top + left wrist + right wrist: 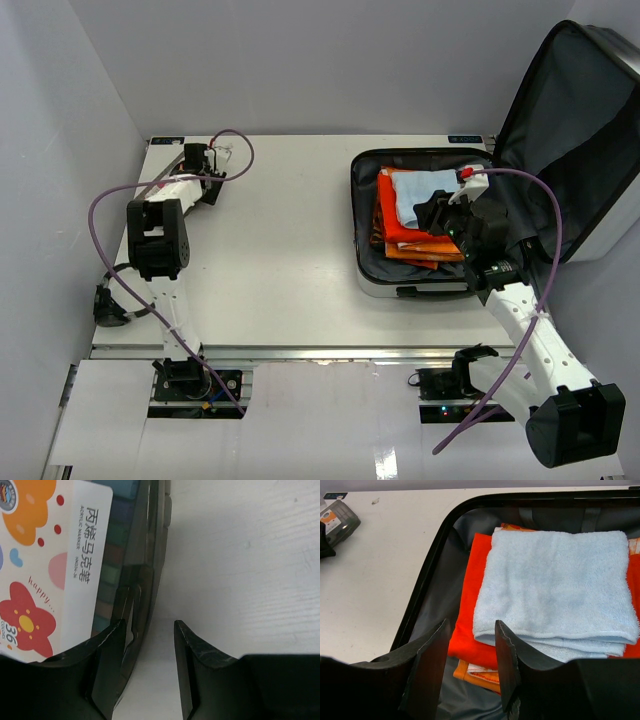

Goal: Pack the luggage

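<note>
The right tool (470, 625) hangs with its jaws parted and nothing between them, above the middle of the open luggage (427, 580). Inside, a folded light-blue towel (555, 580) lies on orange-red clothes (470, 610). The luggage sits at the right of the surface (290, 220), its lid (570, 130) propped up. At the far-left corner, the left tool (150, 625) is also released, and the dark edge of a flowered marker case (50, 555) lies between its jaws, not visibly clamped. By my reading the clothes are packed. The marker case is yet to be carried over, and the lid is not yet shut.
</note>
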You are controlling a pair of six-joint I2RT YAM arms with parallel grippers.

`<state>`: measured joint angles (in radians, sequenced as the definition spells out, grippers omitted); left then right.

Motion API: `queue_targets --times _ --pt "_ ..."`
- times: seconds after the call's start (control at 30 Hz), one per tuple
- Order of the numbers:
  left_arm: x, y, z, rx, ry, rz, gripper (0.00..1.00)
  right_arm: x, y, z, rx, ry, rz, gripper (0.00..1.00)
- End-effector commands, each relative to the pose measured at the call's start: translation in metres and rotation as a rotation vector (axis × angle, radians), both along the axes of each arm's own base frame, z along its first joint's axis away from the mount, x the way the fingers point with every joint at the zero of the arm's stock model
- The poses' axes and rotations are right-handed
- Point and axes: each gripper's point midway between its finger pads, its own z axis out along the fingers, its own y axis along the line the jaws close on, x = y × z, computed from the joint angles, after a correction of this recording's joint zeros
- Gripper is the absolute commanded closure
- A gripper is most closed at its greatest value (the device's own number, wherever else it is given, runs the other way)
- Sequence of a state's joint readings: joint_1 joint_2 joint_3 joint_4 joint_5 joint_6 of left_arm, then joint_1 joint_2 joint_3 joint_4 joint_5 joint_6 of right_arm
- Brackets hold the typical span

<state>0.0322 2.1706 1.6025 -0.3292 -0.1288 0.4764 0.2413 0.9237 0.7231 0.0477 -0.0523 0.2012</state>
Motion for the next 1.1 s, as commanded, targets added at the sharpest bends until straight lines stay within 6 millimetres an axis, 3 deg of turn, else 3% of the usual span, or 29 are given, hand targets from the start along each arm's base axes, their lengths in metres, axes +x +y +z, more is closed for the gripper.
queue_targets --times 0.0,0.13,0.33,0.37,0.43,0.6,0.8,0.93,1.07 --pt "0.009 0.013 0.005 0.07 -0.011 0.027 0.47 0.001 -0.004 0.008 -0.004 -0.035 -0.012 0.52" --pt "0.007 0.026 -0.011 0.132 0.024 0.074 0.47 0.001 -0.003 0.007 -0.002 -0.033 -0.008 0.52" --pt "0.003 0.037 -0.02 0.185 0.05 0.122 0.55 0.002 -0.004 0.006 -0.005 -0.031 -0.012 0.52" --pt "0.001 0.037 -0.022 0.192 0.059 0.123 0.59 0.002 -0.004 0.006 -0.006 -0.031 -0.01 0.52" --pt "-0.004 0.039 -0.028 0.199 0.077 0.129 0.77 0.002 -0.004 0.006 -0.006 -0.032 -0.012 0.52" --pt "-0.01 0.039 -0.035 0.202 0.097 0.139 0.99 0.001 -0.006 0.008 -0.008 -0.041 -0.017 0.51" --pt "-0.01 0.037 -0.026 0.204 0.074 0.171 1.0 0.0 -0.006 0.009 -0.009 -0.043 -0.017 0.51" --pt "-0.003 -0.012 -0.001 0.11 0.0 0.17 1.0 0.001 -0.005 0.009 -0.009 -0.042 -0.014 0.51" --pt "-0.014 -0.067 0.018 -0.144 -0.036 0.123 1.0 0.0 -0.002 0.008 -0.005 -0.037 0.001 0.5"
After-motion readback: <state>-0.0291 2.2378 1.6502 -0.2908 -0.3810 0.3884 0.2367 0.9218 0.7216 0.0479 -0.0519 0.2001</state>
